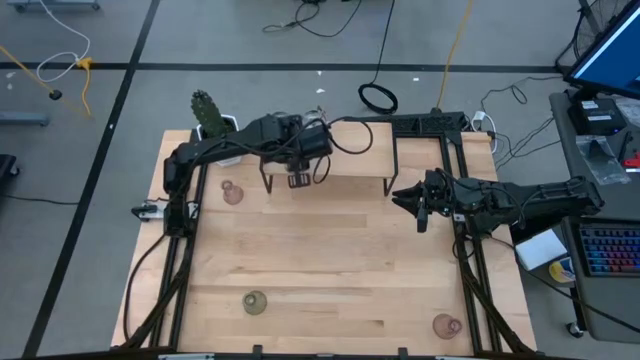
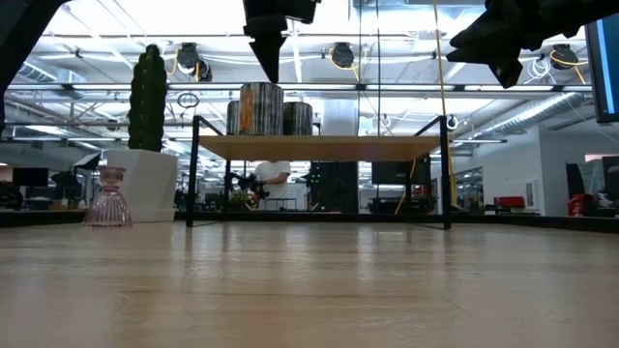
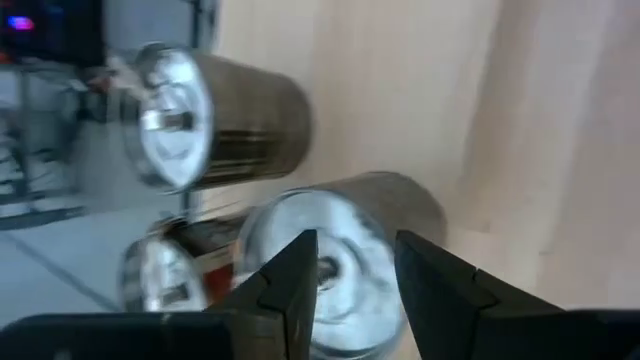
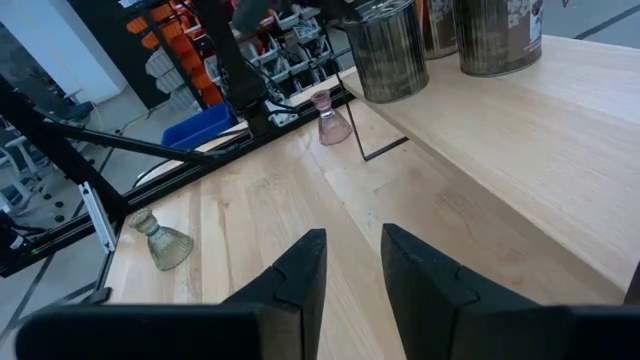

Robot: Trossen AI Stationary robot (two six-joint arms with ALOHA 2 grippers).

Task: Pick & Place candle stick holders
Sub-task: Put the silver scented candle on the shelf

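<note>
Three metal holders (image 2: 266, 108) already on shelf (image 1: 330, 160), upper centre. Left gripper (image 1: 299, 180) above them, jaws parted, empty. Right gripper (image 1: 421, 215) parted, empty, waiting right. Pink glass holder (image 1: 232, 192), olive holder (image 1: 254, 301), second pink holder (image 1: 446, 324) left on table.

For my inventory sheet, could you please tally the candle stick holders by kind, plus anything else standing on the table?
Silvery metal holders, on the raised shelf: 3
Pink glass holders: 2
Olive-green glass holder: 1
Cactus in white pot: 1
Total: 7
</note>
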